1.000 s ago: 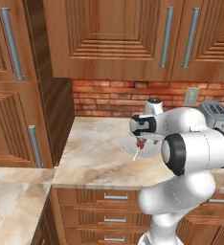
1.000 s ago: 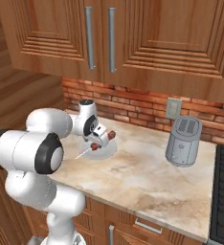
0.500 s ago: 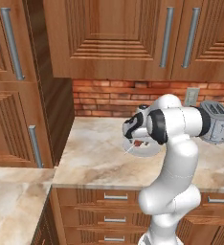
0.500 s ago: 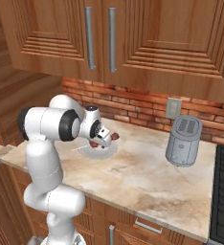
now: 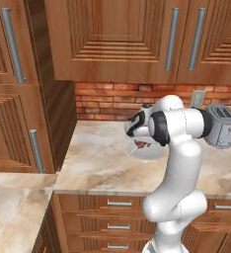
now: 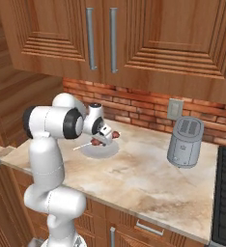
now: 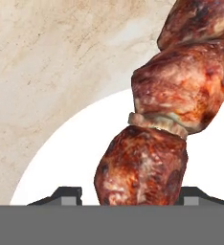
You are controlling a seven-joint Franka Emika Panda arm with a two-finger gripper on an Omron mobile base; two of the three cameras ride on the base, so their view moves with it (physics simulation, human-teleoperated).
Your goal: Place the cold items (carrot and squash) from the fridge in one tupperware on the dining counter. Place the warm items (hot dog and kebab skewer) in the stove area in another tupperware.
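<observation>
Hand view: my claw (image 7: 128, 194) sits right down over the kebab skewer of browned meat chunks (image 7: 173, 119), one dark fingertip on each side of the lowest chunk. The skewer is held above a round white plate (image 7: 61, 158), which rests on the pale marbled stone bench (image 7: 51, 57). The jaws stand either side of the meat with little room to spare, and the skewer moves along with the claw, so I judge the grasp is already made.

Left base view: a second ago my arm was bunched up close to the camera; now it has reached out and bent down, with the claw (image 5: 138, 143) low over the plate (image 5: 149, 152). That puts me at the pick of the first warm item. The silver toaster (image 5: 221, 126) stands to the right on the bench (image 5: 97, 163), well apart from the plate.

Right base view: the claw (image 6: 105, 137) is at the skewer (image 6: 109, 136), whose thin stick pokes out leftward over the plate (image 6: 100, 152). The toaster (image 6: 185, 141) stands well clear, and the wooden wall cabinets (image 6: 134, 34) hang high above. Nothing blocks a straight lift.
</observation>
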